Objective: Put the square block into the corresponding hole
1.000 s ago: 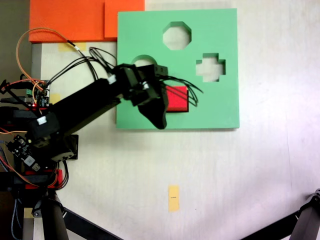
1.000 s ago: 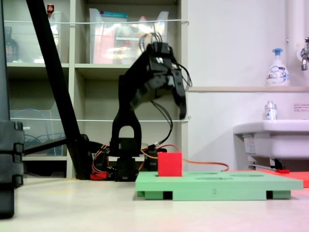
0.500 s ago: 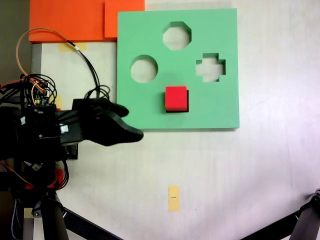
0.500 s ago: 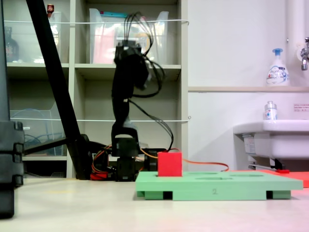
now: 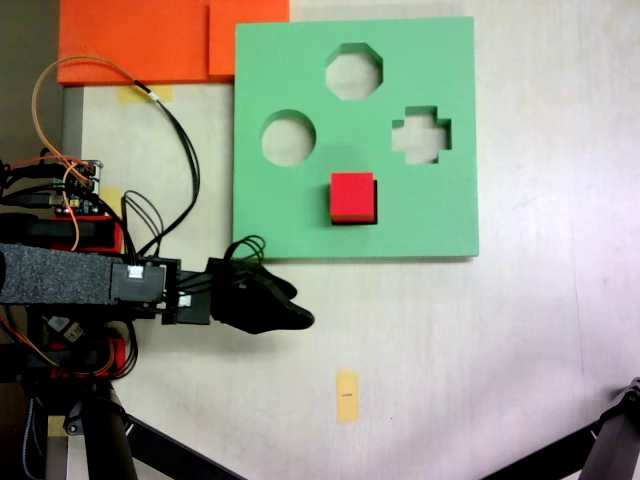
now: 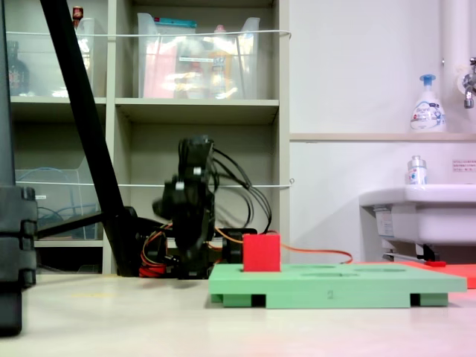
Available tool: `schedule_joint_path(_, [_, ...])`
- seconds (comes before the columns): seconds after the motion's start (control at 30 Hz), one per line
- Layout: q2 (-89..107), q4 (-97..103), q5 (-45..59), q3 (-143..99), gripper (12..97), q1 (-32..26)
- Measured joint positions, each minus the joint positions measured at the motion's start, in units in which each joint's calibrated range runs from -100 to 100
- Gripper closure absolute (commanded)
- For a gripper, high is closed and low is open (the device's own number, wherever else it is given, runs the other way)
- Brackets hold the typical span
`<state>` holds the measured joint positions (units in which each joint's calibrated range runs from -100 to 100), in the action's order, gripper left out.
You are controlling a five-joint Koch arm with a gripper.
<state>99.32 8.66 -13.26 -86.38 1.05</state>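
Note:
The square block [image 5: 353, 196], a bright red foam cube, sits in the corresponding hole of the green foam board [image 5: 430, 215], below the round cutout. In a fixed view from the side the block [image 6: 261, 253] stands upright with its top well above the board [image 6: 335, 285]. The hole's own edges are covered by the block. My gripper [image 5: 300, 308] lies low over the bare table in front of the board's lower left corner, well apart from the block. It reads as one dark shape with a small gap between the jaw tips and nothing in it. The side view shows it end-on [image 6: 186, 216].
The board also has a round cutout [image 5: 288, 138], an octagonal one [image 5: 354, 71] and a cross-shaped one [image 5: 421, 135]. Orange foam sheets [image 5: 140, 40] lie at the upper left. A yellow tape strip [image 5: 347, 396] is on the table. Wires and the arm's base [image 5: 70, 200] crowd the left edge.
The arm has pulled back from above the block and folded down to the left. The gripper now lies low in front of the board. The block has stayed in the hole.

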Motion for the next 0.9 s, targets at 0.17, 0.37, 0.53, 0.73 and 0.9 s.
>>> schedule_joint_path(0.17, [0.1,20.9,4.4,-12.6,59.3,-0.9])
schedule_joint_path(0.37, [0.1,13.3,7.5,-12.6,58.1,-1.1])
schedule_joint_path(0.53, [0.3,-1.4,8.1,-12.5,61.2,-1.3])
schedule_joint_path(0.73, [0.3,-1.4,8.1,-12.5,59.6,-1.3])
schedule_joint_path(0.9, [0.3,-1.4,8.1,-12.5,59.6,-1.3])
